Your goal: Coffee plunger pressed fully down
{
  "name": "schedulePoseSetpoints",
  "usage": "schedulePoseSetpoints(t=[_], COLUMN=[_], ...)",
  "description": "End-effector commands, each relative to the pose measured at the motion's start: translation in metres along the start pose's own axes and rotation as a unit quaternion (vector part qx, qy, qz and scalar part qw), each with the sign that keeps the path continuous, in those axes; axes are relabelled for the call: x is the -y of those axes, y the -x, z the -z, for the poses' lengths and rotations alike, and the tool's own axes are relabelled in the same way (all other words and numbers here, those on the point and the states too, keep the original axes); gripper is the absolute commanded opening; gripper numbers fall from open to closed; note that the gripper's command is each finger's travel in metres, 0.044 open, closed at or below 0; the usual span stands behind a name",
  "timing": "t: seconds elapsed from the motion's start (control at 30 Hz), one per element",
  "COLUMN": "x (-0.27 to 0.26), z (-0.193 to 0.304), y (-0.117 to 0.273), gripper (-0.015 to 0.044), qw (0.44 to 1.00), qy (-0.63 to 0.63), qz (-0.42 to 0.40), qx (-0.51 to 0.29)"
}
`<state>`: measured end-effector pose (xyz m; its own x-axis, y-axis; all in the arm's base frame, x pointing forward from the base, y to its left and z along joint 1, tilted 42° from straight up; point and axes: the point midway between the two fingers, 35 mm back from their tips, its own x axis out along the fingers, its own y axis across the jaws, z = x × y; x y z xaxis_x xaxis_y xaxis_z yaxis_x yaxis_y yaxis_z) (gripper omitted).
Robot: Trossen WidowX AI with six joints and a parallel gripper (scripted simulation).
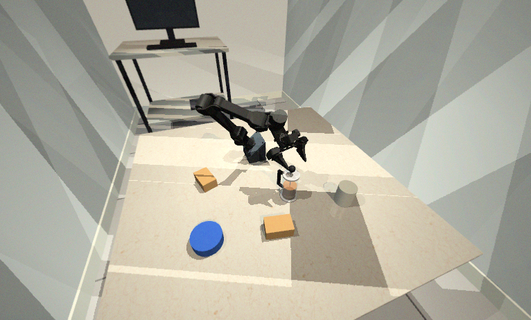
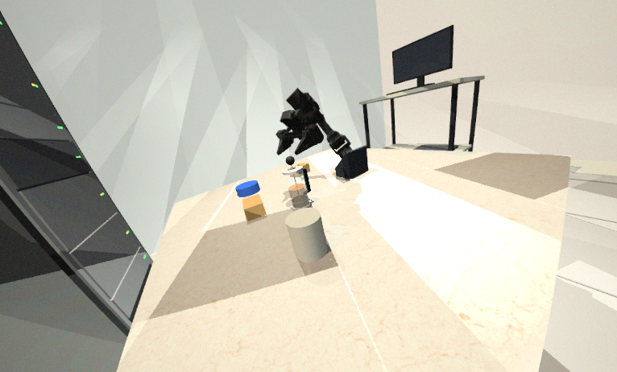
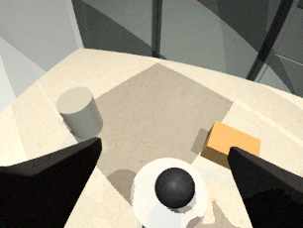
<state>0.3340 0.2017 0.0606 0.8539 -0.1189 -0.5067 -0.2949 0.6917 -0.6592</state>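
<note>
The coffee press (image 1: 289, 193) (image 2: 300, 199) stands upright, a clear glass with a white lid and black side handle. Brown contents with an orange top fill its lower part, and a thin rod shows inside above them. The round black plunger knob (image 1: 292, 168) (image 2: 290, 160) (image 3: 174, 187) sits close above the lid, with a small gap visible in the exterior view. My gripper (image 1: 297, 163) (image 2: 288, 152) (image 3: 164, 149) is open and empty. Its fingers are spread wide, with their tips a little above the knob and apart from it. The lid's underside is hidden in the wrist view.
A grey cylinder (image 1: 345, 194) (image 2: 306, 235) (image 3: 79, 113) stands to one side of the press. An orange block (image 1: 279, 226) (image 2: 254, 207) (image 3: 234, 142) lies nearby. A blue disc (image 1: 206, 237) (image 2: 247, 188) and another orange block (image 1: 205, 179) (image 2: 305, 167) lie farther off.
</note>
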Motion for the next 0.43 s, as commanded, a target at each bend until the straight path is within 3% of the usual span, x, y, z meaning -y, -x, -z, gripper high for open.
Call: schedulePoseSetpoints(t=[0.0, 0.4], x=[0.0101, 0.0090], z=[-0.0374, -0.0360], y=[0.0368, 0.0378], gripper=[0.0440, 0.0440], qw=[1.000, 1.000], qy=[-0.013, -0.013], qz=[0.005, 0.005], qx=[0.015, 0.015])
